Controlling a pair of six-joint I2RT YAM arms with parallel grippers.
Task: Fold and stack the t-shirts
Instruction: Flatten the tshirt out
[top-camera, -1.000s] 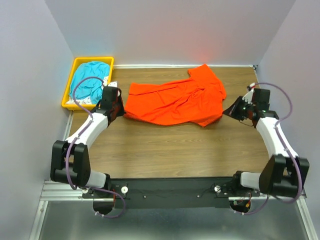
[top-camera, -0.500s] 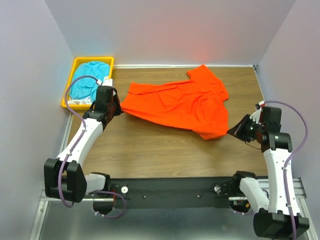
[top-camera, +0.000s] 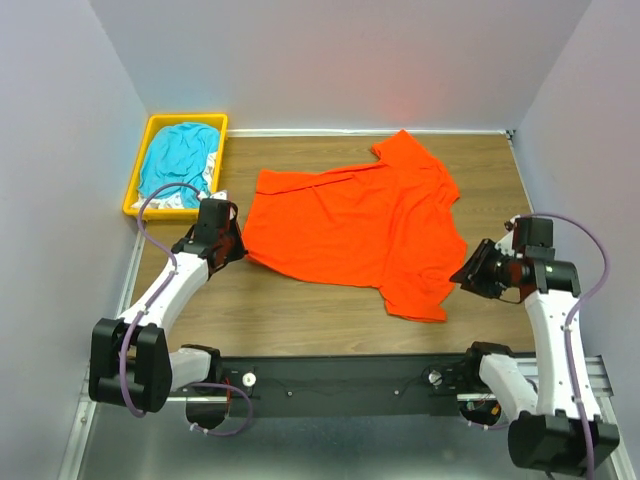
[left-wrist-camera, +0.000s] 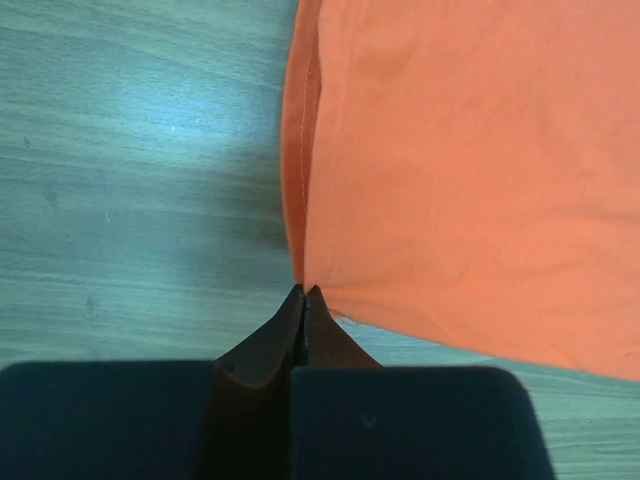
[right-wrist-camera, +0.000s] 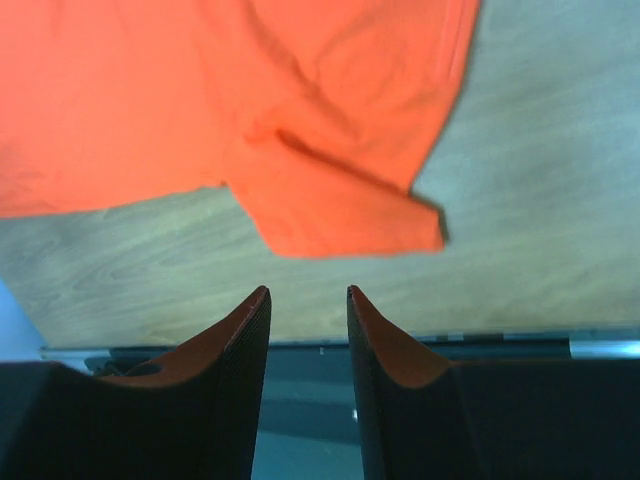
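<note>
A bright orange-red t-shirt (top-camera: 360, 225) lies spread out in the middle of the wooden table. My left gripper (top-camera: 238, 250) sits at its left near corner. In the left wrist view the gripper (left-wrist-camera: 303, 292) is shut, with the tips pinching that corner of the orange cloth (left-wrist-camera: 470, 180). My right gripper (top-camera: 462, 277) hovers just off the shirt's right near corner. In the right wrist view it (right-wrist-camera: 308, 290) stands open and empty, and the shirt (right-wrist-camera: 200, 100) lies ahead of the tips, apart from them. A teal-blue t-shirt (top-camera: 178, 160) lies bunched over some white fabric (top-camera: 205, 182).
The teal shirt and white fabric sit in a yellow bin (top-camera: 186, 118) at the back left corner. Grey walls close in the table on three sides. The table's near edge and a metal rail (right-wrist-camera: 500, 345) lie just under my right gripper.
My right gripper dragged the shirt's right side toward the near edge, then opened and let it go. My left gripper shifted slightly nearer with its corner. The shirt now lies flatter.
</note>
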